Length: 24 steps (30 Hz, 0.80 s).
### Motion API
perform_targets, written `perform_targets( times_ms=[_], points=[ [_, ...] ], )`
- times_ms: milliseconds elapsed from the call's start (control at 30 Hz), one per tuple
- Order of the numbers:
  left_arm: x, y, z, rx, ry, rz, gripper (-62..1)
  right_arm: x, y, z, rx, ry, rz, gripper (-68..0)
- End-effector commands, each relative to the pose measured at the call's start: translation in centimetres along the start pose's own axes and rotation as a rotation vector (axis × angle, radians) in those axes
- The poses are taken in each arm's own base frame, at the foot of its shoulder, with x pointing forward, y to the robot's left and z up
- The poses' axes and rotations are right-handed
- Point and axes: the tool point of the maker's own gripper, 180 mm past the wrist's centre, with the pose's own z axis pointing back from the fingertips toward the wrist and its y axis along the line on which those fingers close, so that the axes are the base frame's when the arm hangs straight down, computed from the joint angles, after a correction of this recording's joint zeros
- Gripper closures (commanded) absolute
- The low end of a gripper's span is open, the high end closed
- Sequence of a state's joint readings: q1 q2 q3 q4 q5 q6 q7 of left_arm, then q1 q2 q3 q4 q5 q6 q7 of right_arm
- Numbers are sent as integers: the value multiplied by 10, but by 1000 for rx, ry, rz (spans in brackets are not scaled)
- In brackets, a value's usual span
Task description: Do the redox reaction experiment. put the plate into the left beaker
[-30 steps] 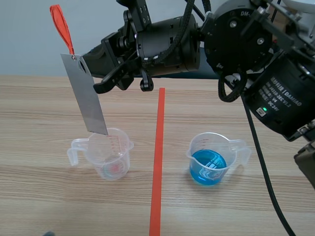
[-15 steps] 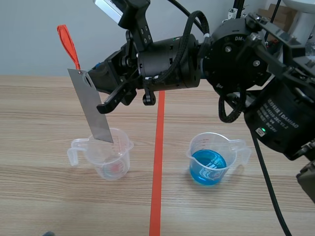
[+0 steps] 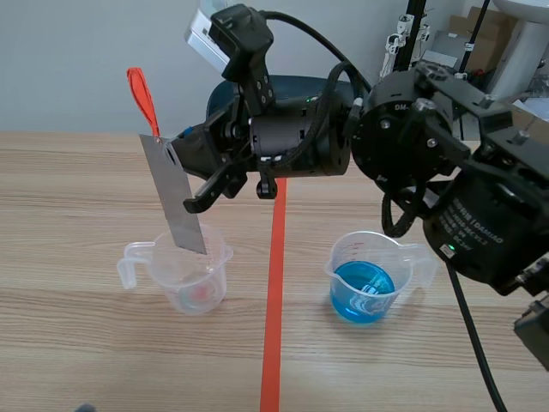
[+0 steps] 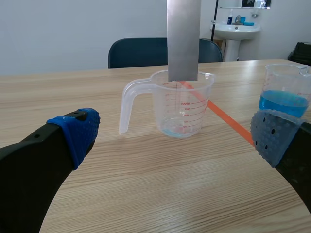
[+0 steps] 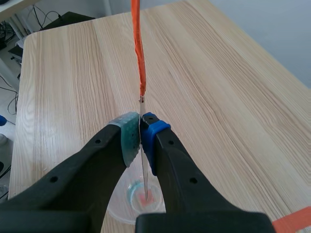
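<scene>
Above the left beaker (image 3: 184, 275), my right gripper (image 5: 141, 133) is clamped on the plate (image 3: 176, 193), whose tilted lower edge hangs at that beaker's mouth. I judge a crooked descent could snag the rim and tip the light beaker over. My left gripper (image 4: 175, 138) sits near it, fingers apart, holding nothing. I count one plate and two beakers; the blue-filled beaker (image 3: 364, 279) stands well apart.

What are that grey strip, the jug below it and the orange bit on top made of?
The plate looks like thin sheet metal: flat, stiff, dull grey sheen; which metal is unclear. The left beaker seems clear plastic: see-through wall, moulded handle, printed red scale. The orange loop looks like ribbon or plastic strip, hard to tell.
</scene>
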<state>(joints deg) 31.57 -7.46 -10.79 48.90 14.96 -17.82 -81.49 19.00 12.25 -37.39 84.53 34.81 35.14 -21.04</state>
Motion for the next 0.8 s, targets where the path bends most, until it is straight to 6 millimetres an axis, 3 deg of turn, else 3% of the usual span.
perform_targets(
  times_ms=[0, 400, 767],
  points=[
    [5, 2, -1, 6, -25, -3, -623, 7, 1, -3, 5, -30, 14, -6],
    [5, 2, -2, 6, -27, -4, -623, -23, 6, -17, 19, -1, 11, -6],
    [5, 2, -2, 6, -27, -4, -623, -30, 11, -21, 28, -4, 75, -6]
  ],
)
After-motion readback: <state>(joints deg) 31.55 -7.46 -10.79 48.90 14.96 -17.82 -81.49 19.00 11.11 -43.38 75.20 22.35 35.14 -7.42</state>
